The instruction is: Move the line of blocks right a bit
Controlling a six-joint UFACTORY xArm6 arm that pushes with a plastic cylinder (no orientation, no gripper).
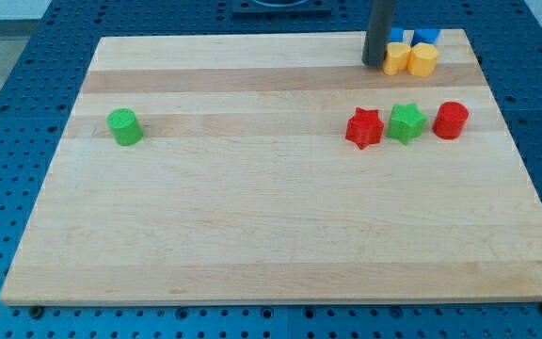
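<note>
- Where the wooden board (280,226) nears the view's left edge, a green cylinder (124,126) stands alone, well apart from every other block.
- Moving rightward across bare wood, the next thing is a red star (364,128), the left end of a short line of three blocks in the view's right half.
- Just beside it sits a green star (406,122), close to the red star, though I cannot tell whether they touch.
- A red cylinder (451,121) closes the line at the view's right, a small gap away from the green star.
- Above the line, near the view's top, my tip (374,64) rests on the board; the rod rises dark and straight out of the picture.
- My tip has nothing to open or close, and it grips nothing; it stands just left of a yellow block (397,59), touching it or nearly so.
- A second yellow block (423,59), with flat facets, sits against the first on its right.
- Behind these, two blue blocks (396,35) (426,36) lie at the board's top edge, their shapes partly hidden.
- My tip is well apart from the line, above the red star.
</note>
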